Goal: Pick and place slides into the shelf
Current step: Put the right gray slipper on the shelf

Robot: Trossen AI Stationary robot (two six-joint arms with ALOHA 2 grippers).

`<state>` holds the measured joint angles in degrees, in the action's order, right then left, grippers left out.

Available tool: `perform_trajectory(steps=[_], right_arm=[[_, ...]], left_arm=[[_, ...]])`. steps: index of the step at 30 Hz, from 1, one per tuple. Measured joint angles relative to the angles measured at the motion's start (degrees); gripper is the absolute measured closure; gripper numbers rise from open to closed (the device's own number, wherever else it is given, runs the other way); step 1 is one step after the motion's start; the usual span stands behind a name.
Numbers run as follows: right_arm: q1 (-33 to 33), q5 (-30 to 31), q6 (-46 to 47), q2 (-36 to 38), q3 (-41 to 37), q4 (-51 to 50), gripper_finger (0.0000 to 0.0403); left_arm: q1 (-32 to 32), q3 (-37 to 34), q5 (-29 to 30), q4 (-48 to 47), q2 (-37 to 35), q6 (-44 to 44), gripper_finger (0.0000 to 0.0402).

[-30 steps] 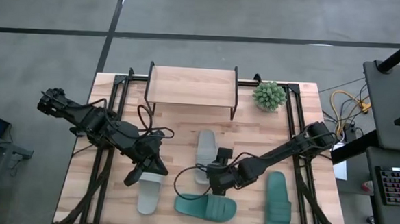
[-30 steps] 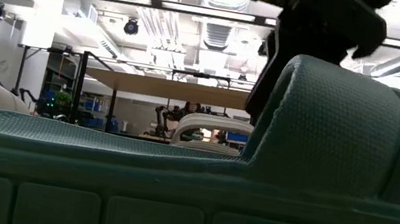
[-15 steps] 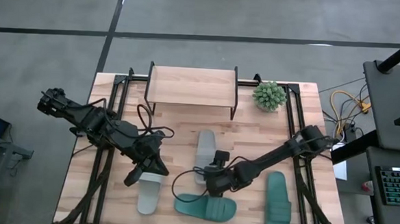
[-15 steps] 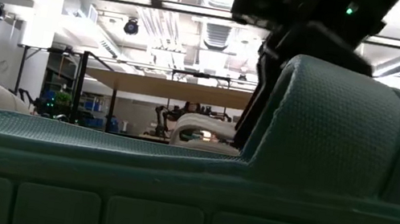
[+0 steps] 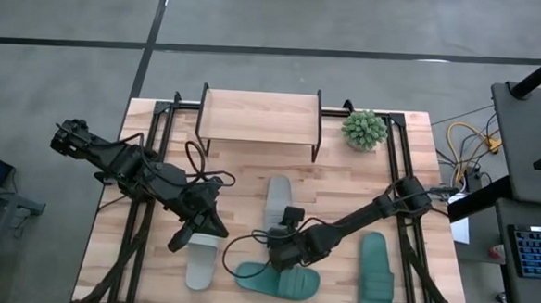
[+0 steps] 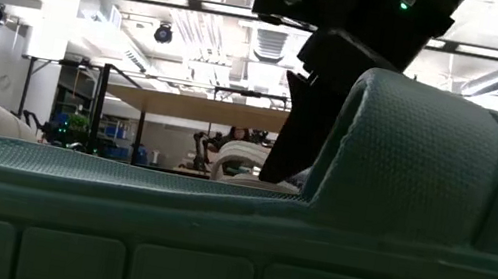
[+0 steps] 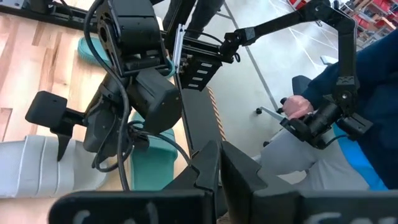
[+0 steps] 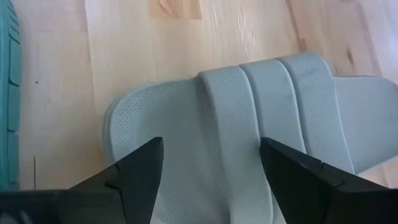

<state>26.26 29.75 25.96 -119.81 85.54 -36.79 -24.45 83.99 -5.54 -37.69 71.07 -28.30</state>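
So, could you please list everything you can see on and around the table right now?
Pale grey-white foam slide sandals: two; one at table centre, under the right gripper; one near the front left.
Teal green foam slide sandals: two; one lying crosswise at the front centre, one at the front right.
Small wooden-topped shelf with black metal legs: one, rear centre, nothing on top.
Small green potted plant: one, rear right.
Wooden tabletop: one, light planks.
Person: one, seated beyond the table, a hand on a control arm.
Left gripper: shut, held high above the table.
Right gripper: open, over the centre grey slide's strap.
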Motion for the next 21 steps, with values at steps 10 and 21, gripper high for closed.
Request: perform_trajectory(steps=[10,21], right_arm=[[0.04,2.08,0.63,0.06,0.44,-2.36,0.0145],[-0.39,3.32,0.59,0.41,0.48,-2.49,0.0145]], left_arm=[[0.00,0.00,0.00,-0.01,0.00,0.03,0.0402],[0.00,0.00,0.00,0.13,0.00,0.18,0.0402]])
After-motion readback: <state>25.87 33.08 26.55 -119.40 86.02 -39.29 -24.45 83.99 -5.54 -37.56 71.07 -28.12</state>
